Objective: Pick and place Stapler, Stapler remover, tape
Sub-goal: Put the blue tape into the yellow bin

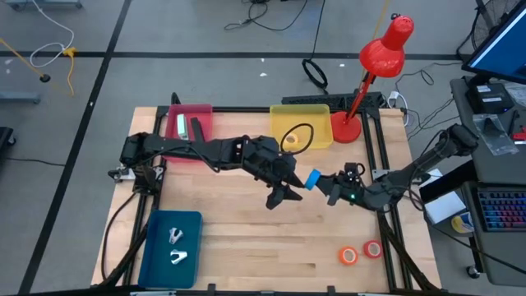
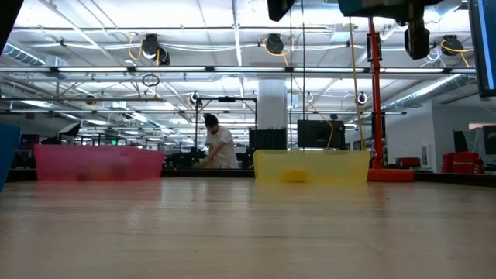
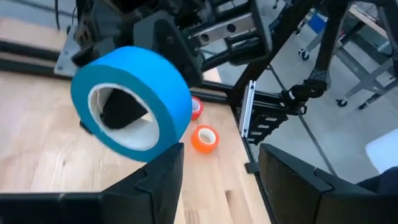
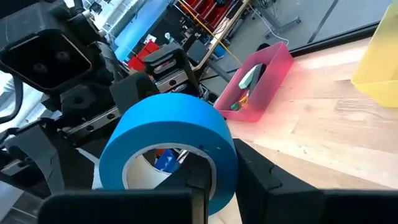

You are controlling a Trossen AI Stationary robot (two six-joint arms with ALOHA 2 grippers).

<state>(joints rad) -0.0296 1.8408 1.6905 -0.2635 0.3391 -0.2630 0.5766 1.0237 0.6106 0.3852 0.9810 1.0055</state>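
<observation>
My right gripper (image 1: pixel 323 184) holds a blue tape roll (image 1: pixel 312 179) in the air over the middle of the table. My left gripper (image 1: pixel 283 194) stands open just left of the roll, its fingers (image 3: pixel 155 183) below and beside the roll (image 3: pixel 130 102), with nothing between them. An orange tape roll (image 1: pixel 348 255) and a red one (image 1: pixel 373 248) lie flat near the table's front right corner. The blue tray (image 1: pixel 156 255) holds two pale stapler removers (image 1: pixel 177 247). A dark stapler-like item (image 1: pixel 196 128) lies in the pink tray (image 1: pixel 201 110). My right gripper pinches the blue roll's wall (image 4: pixel 214 163), with one finger (image 4: pixel 198 182) inside the hole and the other outside. The fingers come about level from the table's right side. The roll stands on edge, lifted clear of the table.
A yellow tray (image 1: pixel 320 111) with a tape roll in it stands at the back, with a red desk lamp (image 1: pixel 385 51) to its right. The wooden table top (image 1: pixel 246 263) lies bare between the blue tray and the two rolls. A person works far behind the table (image 2: pixel 220 144).
</observation>
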